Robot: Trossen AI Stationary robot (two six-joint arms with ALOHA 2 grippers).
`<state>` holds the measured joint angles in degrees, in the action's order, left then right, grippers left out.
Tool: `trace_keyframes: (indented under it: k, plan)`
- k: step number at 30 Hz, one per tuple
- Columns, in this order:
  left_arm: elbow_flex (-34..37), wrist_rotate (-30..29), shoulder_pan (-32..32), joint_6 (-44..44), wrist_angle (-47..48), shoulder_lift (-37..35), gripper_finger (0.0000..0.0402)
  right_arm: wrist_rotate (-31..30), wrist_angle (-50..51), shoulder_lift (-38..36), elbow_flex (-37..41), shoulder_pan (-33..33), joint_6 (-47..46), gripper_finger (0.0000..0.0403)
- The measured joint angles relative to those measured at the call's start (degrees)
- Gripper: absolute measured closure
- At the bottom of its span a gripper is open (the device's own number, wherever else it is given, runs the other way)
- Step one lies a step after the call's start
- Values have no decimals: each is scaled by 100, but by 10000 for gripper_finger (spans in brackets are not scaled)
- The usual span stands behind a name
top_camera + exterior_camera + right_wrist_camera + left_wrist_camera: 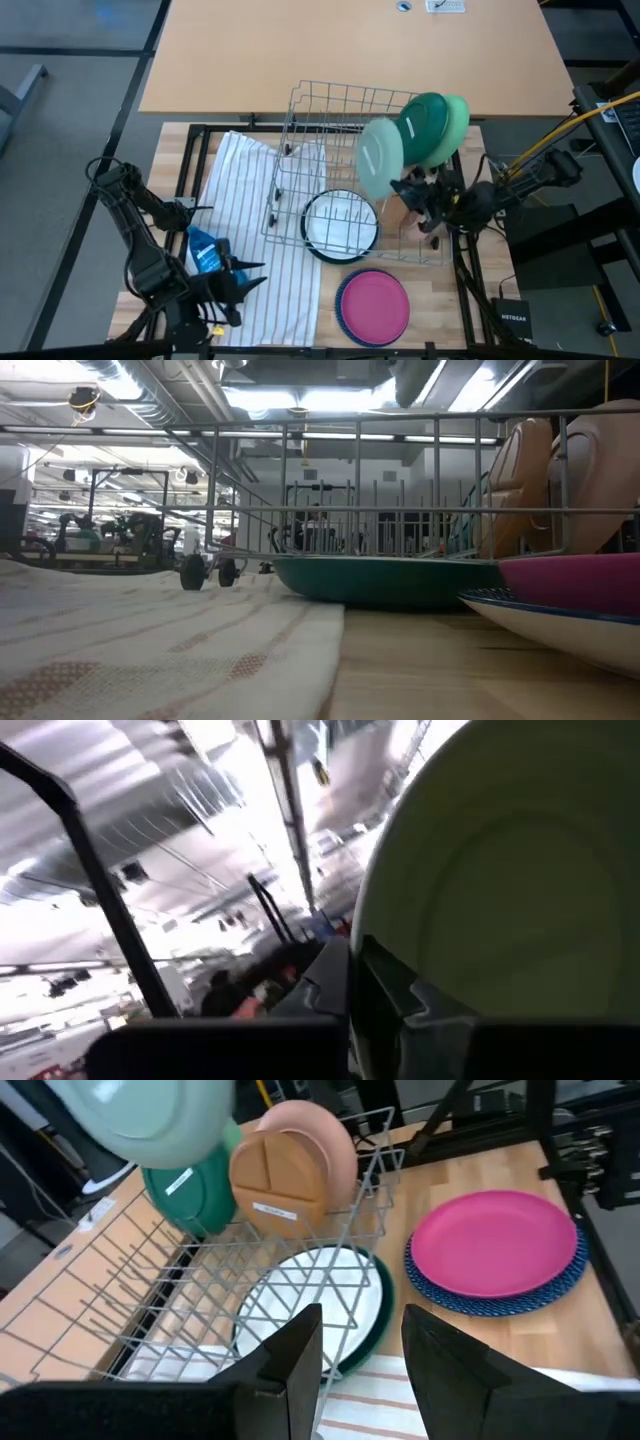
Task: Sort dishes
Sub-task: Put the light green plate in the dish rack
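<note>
A grey wire rack [330, 110] stands mid-table. On edge in its slots are a dark green plate [425, 125], a light green plate [458, 120], a tan divided plate [280, 1180] and a peach plate [325, 1140]. A white plate [342, 225] lies in a dark green bowl [380, 580] at the rack's near side. A magenta plate [373, 305] lies on a blue dotted plate [565, 1280]. My right gripper [412, 192] is shut on a sage plate [380, 158] above the rack. My left gripper [362, 1350], near the table's near left corner, is open and holds nothing. My right gripper pinches the sage plate's rim [375, 935] between its two fingers, at the plate's lower edge. The fingers come from the table's right side, slanting upward. The plate stands on edge above the fingers, lifted clear of the rack.
A white striped towel [260, 230] covers the table's left half, partly under the rack. A blue soap bottle [205, 250] lies on it beside my left arm. Bare wood shows to the right of the magenta plate [495, 1245].
</note>
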<state>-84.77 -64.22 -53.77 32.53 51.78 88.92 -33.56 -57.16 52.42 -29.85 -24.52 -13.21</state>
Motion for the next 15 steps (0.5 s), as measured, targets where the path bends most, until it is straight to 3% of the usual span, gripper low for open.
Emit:
trace_keyframes:
  k: [11, 15]
  plan:
    - [0, 0, 36, 50, 38, 0, 273, -3062, 591, 318, -2, -1766, -222, 392]
    - [0, 0, 68, 28, 34, 0, 273, -3339, 550, 853, 0, -1863, -776, 393]
